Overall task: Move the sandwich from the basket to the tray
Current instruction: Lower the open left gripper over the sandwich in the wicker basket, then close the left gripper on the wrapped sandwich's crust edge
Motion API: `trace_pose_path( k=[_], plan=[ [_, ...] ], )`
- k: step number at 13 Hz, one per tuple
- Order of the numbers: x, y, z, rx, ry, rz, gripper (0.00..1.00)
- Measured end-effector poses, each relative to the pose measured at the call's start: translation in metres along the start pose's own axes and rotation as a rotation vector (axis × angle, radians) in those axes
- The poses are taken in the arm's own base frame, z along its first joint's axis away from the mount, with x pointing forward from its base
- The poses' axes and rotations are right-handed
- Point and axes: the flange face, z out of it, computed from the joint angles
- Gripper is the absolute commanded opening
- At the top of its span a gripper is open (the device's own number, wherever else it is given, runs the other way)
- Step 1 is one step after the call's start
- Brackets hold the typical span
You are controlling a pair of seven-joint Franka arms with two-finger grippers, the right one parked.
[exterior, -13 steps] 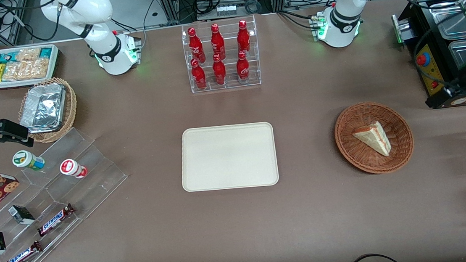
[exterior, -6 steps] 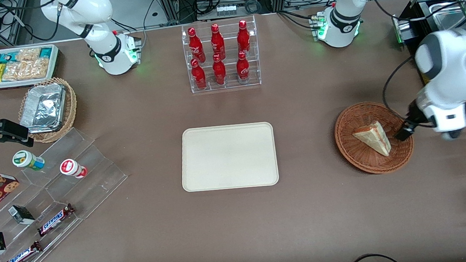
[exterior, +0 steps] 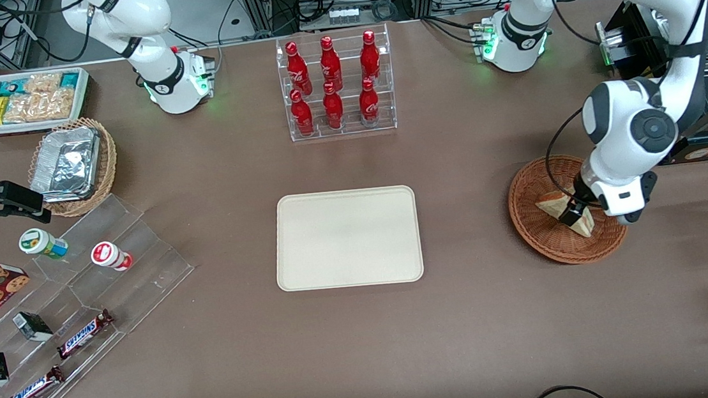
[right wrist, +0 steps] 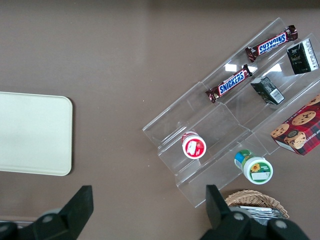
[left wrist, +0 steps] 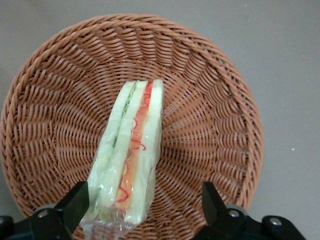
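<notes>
Gripper (exterior: 571,214) now over sandwich (left wrist: 131,150), spread wide

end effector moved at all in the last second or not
Yes. The end effector has come in over the basket, toward the tray, and now hangs open over the sandwich.

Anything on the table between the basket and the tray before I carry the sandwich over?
No. In the front view only bare brown table separates the basket from the tray. The open hand is over the sandwich.
</notes>
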Motion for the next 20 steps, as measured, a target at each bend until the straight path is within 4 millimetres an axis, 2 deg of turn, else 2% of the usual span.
trace_pose_path(
  k=[5,11,20],
  plan=[
    [0.004,-0.014,0.011,0.043,0.019,0.021,1.00],
    [0.012,-0.005,-0.007,0.009,0.044,-0.009,1.00],
    [-0.005,-0.022,0.015,0.020,0.028,-0.006,1.00]
  ],
)
